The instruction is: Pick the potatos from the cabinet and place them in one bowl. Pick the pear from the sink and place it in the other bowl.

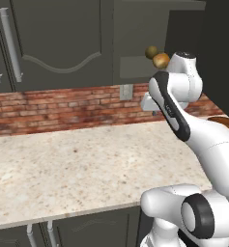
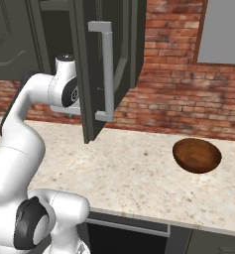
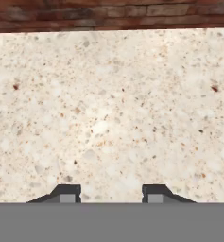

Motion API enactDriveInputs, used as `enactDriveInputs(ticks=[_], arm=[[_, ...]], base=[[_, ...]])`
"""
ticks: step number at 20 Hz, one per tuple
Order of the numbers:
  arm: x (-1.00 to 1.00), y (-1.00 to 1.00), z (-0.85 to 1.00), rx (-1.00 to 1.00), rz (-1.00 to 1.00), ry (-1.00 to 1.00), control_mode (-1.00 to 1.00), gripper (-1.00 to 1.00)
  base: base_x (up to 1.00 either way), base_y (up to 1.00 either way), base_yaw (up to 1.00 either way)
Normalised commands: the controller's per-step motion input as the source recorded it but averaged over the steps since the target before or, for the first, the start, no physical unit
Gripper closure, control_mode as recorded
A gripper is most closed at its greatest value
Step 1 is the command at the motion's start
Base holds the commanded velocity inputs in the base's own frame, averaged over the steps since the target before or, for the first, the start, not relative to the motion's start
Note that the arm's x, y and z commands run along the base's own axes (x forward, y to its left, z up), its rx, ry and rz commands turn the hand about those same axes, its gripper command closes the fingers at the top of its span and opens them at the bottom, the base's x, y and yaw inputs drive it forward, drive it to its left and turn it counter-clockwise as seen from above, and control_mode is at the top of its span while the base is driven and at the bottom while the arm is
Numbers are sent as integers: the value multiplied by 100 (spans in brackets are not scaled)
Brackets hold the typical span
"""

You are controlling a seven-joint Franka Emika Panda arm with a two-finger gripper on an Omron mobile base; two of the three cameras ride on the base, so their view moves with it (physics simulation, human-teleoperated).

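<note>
Speckled cream stone is lying under my pincer (image 3: 111, 194); its two dark tips are standing apart with nothing between them, so it is released and empty. I am looking down at the counter (image 3: 108, 118), with the brick wall (image 3: 108, 14) just ahead of the tips.

I am judging that I am holding the hand low because the potatos (image 1: 157, 57) are sitting above it, on the shelf inside the cabinet (image 1: 135, 43), touching each other near the shelf edge. The open cabinet door (image 2: 106, 64) is hanging just beside my arm, so room on that side is narrow. The one bowl (image 2: 197, 155) is waiting well apart, past the door, with free counter around it.
</note>
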Motion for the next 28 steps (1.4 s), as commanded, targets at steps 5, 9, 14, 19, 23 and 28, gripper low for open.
enactDriveInputs(ticks=[5, 9, 14, 19, 23, 28], arm=[[-13, 0, 0, -1, 1, -3, -100, -100], [-23, 1, 0, -3, 2, -11, -100, -100], [-17, 9, 5, -9, 0, -14, -100, -100], [-3, 10, 17, -8, -1, -7, -100, -100], [0, 2, 33, -3, -6, -3, -100, -100], [0, 0, 42, -2, -10, -3, -100, -100]], base=[[0, 0, 0], [0, 0, 0], [0, 0, 0], [0, 0, 0], [0, 0, 0], [0, 0, 0]])
